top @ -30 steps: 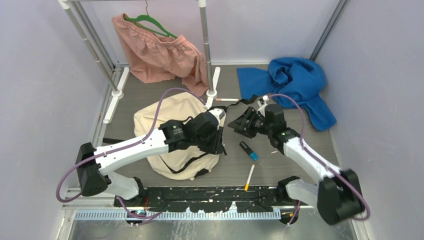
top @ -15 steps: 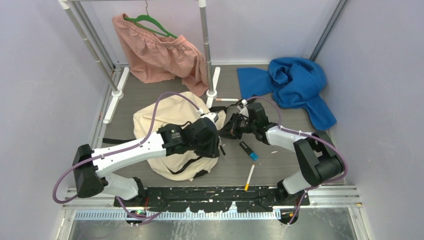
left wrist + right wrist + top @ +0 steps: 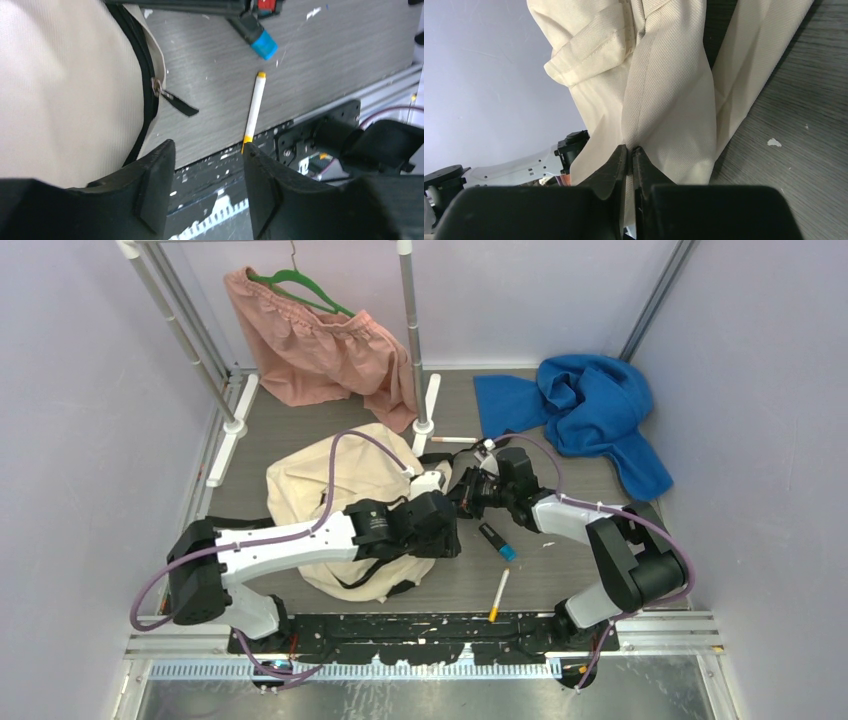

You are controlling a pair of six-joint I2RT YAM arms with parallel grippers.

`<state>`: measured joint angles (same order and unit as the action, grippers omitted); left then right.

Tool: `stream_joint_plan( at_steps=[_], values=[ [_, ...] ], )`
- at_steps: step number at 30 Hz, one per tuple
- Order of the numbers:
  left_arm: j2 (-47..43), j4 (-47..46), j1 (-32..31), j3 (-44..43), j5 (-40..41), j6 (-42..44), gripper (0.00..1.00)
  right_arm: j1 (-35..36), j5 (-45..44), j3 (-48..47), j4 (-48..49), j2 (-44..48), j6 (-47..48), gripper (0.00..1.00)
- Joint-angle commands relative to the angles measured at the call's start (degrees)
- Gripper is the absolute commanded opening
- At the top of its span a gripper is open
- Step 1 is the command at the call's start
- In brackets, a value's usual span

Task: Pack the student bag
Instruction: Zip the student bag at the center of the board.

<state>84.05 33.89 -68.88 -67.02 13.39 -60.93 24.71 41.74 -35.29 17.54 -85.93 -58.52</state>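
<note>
As right gripper (image 3: pixel 630 149) pinches bag (image 3: pixel 664 90), likely marker (image 3: pixel 257 37)

No lettering, label, brand or number can be read anywhere.

Table (image 3: pixel 560 575): grey wood-grain top, flecked with white chips. Student bag (image 3: pixel 320 475) slumped left of centre, with its zipper pull (image 3: pixel 177 102) lying flat on the surface. Blue fleece cloth (image 3: pixel 585 405) crumpled at far right. Black marker (image 3: pixel 497 540) (blue cap toward the near side) lies just right of the bag. White pen (image 3: pixel 498 595), yellow-tipped, has its near end at the front edge. Second white pen (image 3: pixel 453 440) lies at the back, beside the white rack foot (image 3: pixel 433 392).
</note>
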Motion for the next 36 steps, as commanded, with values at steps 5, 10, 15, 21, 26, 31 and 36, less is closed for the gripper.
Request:
stream_joint_plan(
  at_steps=[5,10,15,21,26,31,36],
  values=[
    [5.50,-3.82,-0.25,-1.89,9.84,-7.25,0.46,0.82,3.60,-0.15,5.23,0.58,-0.82,0.01],
    [4.75,-6.05,-0.49,0.68,12.86,-9.44,0.47,0.81,3.85,0.93,6.21,0.42,-1.03,0.01],
    [5.20,-7.33,-0.04,1.06,14.15,-9.58,0.44,0.78,4.13,1.66,6.61,0.26,-1.01,0.01],
    [5.82,-4.80,0.47,0.64,16.57,-10.92,0.33,0.81,4.78,2.48,7.99,0.38,-1.52,0.01],
    [6.11,-2.51,0.97,0.54,17.32,-12.10,0.33,0.81,4.94,3.21,8.29,0.64,-1.51,0.01],
    [5.24,-3.18,1.30,2.97,16.29,-14.88,0.48,0.82,5.03,3.86,8.78,0.23,-1.62,0.01],
    [0.72,-5.45,1.29,7.26,16.06,-21.29,0.40,0.81,5.03,3.52,8.81,-0.16,-1.43,0.01]
  ],
)
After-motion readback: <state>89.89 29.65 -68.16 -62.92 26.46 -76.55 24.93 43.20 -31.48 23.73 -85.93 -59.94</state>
